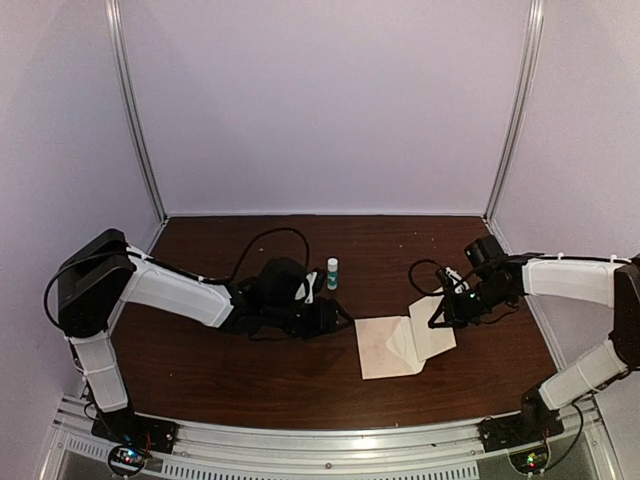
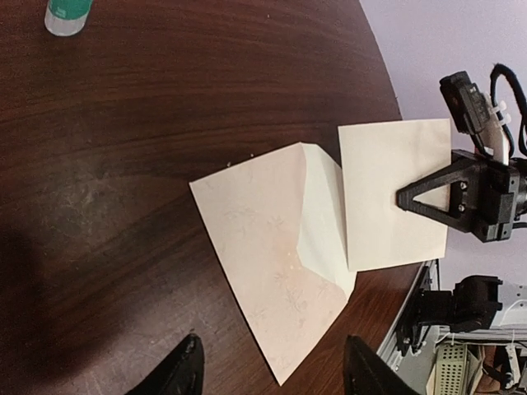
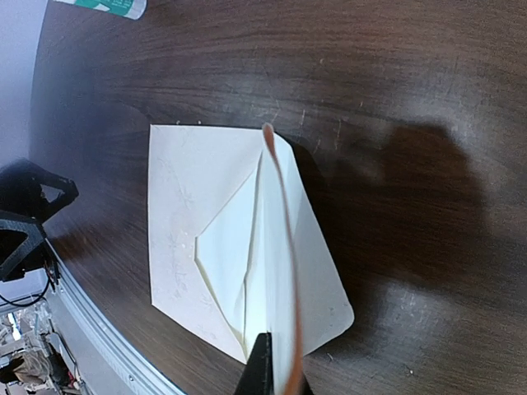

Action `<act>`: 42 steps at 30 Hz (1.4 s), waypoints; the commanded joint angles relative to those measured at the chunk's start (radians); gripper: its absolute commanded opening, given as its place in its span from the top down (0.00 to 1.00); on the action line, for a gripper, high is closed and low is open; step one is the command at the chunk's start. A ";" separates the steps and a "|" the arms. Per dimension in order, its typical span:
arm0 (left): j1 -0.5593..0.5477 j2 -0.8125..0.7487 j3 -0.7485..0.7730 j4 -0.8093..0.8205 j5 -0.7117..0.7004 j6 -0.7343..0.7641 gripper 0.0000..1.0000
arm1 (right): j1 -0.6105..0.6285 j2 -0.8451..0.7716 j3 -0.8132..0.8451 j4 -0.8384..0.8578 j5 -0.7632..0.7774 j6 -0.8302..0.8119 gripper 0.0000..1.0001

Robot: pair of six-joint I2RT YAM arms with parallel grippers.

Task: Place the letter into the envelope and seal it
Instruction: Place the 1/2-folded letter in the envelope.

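**Letter held up next to the open envelope**

The envelope [image 2: 255, 255] lies flat on the dark brown surface [image 2: 123, 164]. Its pointed flap [image 2: 325, 222] is open.

The right pincer [image 2: 405, 200] is squeezed tight on the letter [image 2: 387, 181], a pale sheet of paper. It grips the edge of the sheet that is far from the envelope, so the sheet is tipped up. The sheet's other edge is down by the flap. It looks like it touches the flap, but that is hard to see.

The left pincer [image 1: 338, 318] is just beside the envelope, on the side away from the letter. Its two fingers [image 2: 188, 370] stand partly apart and hold nothing.

A small white and green bottle [image 1: 332, 272] stands behind the envelope, well apart from it.
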 commanded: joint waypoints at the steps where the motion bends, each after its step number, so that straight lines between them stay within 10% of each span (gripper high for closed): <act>1: -0.004 0.045 0.032 0.019 0.074 0.013 0.41 | -0.006 0.023 -0.021 -0.006 -0.029 -0.038 1.00; 42: -0.004 0.107 -0.016 -0.017 0.143 0.059 0.42 | 0.166 0.157 -0.110 0.376 -0.098 0.245 1.00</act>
